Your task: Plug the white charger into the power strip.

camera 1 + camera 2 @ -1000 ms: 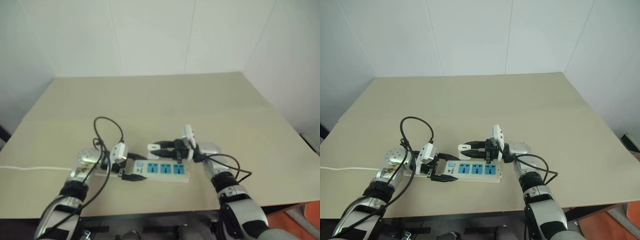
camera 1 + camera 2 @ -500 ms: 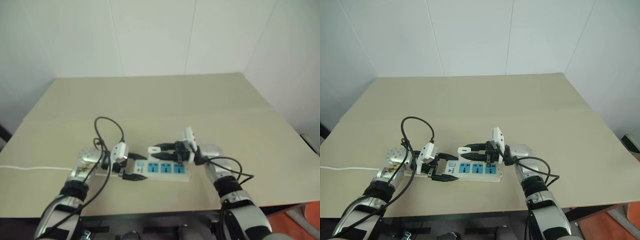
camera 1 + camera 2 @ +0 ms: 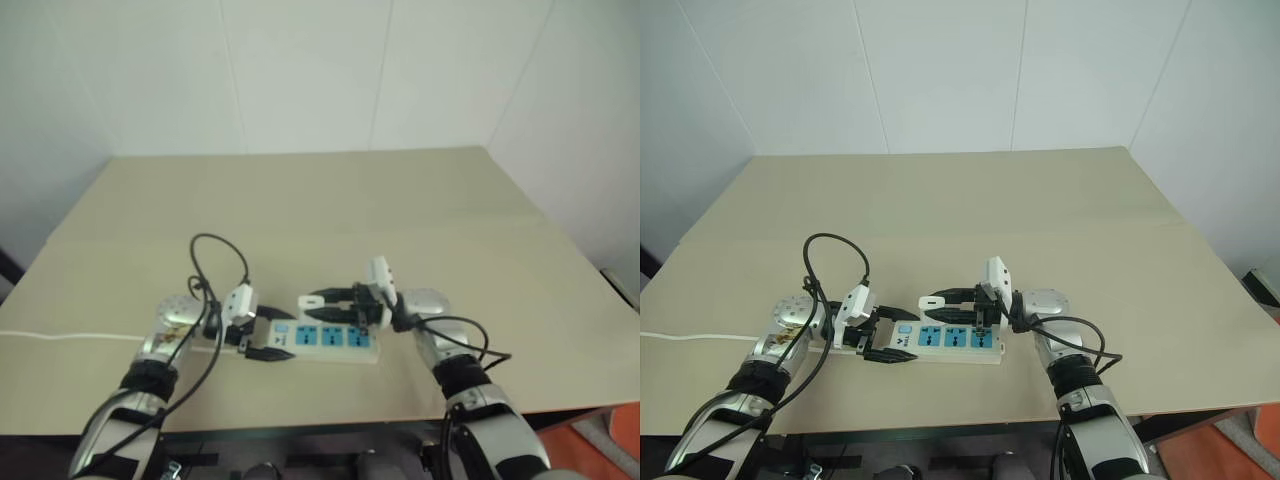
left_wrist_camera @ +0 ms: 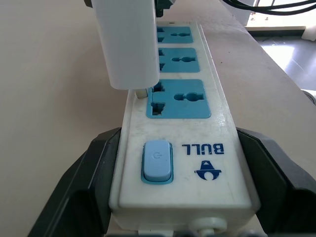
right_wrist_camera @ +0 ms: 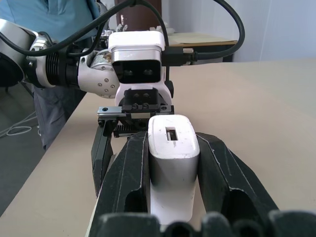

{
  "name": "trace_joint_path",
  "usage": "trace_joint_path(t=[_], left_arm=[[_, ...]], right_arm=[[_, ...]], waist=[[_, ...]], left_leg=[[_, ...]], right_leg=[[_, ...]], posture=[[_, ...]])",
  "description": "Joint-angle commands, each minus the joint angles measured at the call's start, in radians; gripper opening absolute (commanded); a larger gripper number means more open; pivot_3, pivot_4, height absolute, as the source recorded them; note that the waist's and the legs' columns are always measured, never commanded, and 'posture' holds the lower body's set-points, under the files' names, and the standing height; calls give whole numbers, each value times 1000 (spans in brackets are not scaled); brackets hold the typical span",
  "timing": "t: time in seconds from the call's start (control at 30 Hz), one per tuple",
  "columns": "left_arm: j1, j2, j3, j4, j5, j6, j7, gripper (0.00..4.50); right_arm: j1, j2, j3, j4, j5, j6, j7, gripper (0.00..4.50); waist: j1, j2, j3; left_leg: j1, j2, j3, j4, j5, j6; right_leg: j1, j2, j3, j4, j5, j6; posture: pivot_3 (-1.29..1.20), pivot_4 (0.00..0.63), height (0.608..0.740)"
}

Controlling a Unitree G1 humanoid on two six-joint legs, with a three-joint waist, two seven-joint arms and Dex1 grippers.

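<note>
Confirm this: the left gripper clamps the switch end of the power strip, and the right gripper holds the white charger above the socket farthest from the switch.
Wrong in one respect. The left gripper does clamp the switch end of the power strip, and the right gripper does hold the white charger, but the left wrist view shows its prongs at the socket nearest the switch, not the farthest.

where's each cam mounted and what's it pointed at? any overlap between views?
Head stereo pair: forward and down at the table; both arms show.
Left wrist: along the left gripper, clamped on the power strip.
Right wrist: along the right gripper, holding the white charger, facing the left arm.
Shared: the charger also shows in the left wrist view.
</note>
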Motion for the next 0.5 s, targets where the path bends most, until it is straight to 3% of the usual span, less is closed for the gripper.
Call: trace_joint_path(t=[0.03,0.5], left_arm=[[31,19,-39,61,72,26,12,3271],[15,6,-51,83,73,8,11,3271]], right_arm=[[22,-17,10,-37,-2,20,-9,1113],[59,0,59,-78,-23,36,-75,1113]], waist=[[0,0,0],[1,-1,-2]], left_leg=[[0,0,0,0,0,0],[4,0,0,0,0,0]], right_leg=[[0,0,0,0,0,0],[3,0,0,1,0,0]], posture=[[0,150,740],[0,150,740]])
